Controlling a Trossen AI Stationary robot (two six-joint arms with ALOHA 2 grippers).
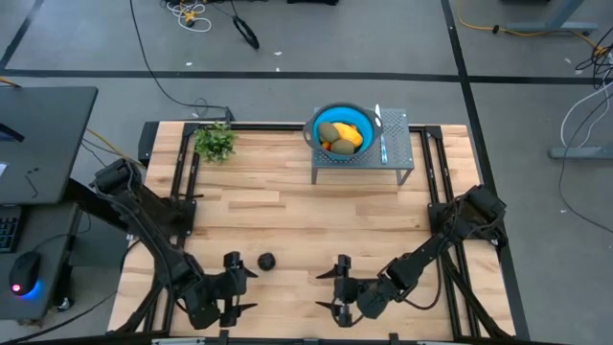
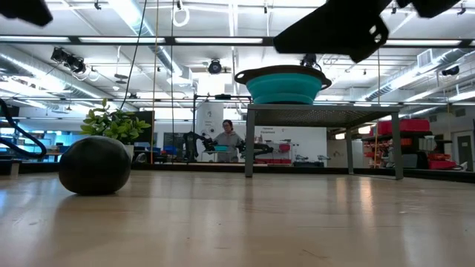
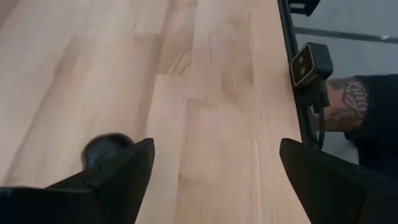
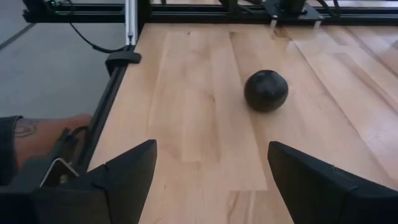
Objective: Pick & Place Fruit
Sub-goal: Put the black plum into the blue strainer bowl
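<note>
Blackish round fruit (image 1: 266, 261): loose on the bare wood near the front edge, between the two grippers and closer to the left one; last piece outside the bowl, so likely the next pick.
Fruit already placed: yellow-orange piece (image 1: 348, 136) and olive-green ovals (image 1: 330, 131) heaped inside the blue bowl (image 1: 317, 120); judged as done.
Bowl's perch: set on a small grey metal stand (image 1: 362, 170) at the back of the table, raised, so any drop must come from above.
Left gripper (image 1: 231, 285): raised above the table near the front edge, just beside the dark fruit, fingers spread wide, nothing between them; looks parked or ready to approach.
Right gripper (image 1: 341, 285): raised above the table near the front edge, farther from the fruit, claw wide and empty, facing the fruit across clear wood.
Plant sprig (image 1: 215, 142): back left corner, well apart, no part of the job.
Pale strip (image 1: 380, 132): lying on the stand beside the bowl.
Hidden or unclear: tiny orange-red pieces hard to separate inside the bowl; bowl contents invisible from table height; in the left wrist view, fruit half covered by a finger (image 3: 118, 177); a tattooed arm (image 3: 348, 102) cut off past the table edge.
</note>
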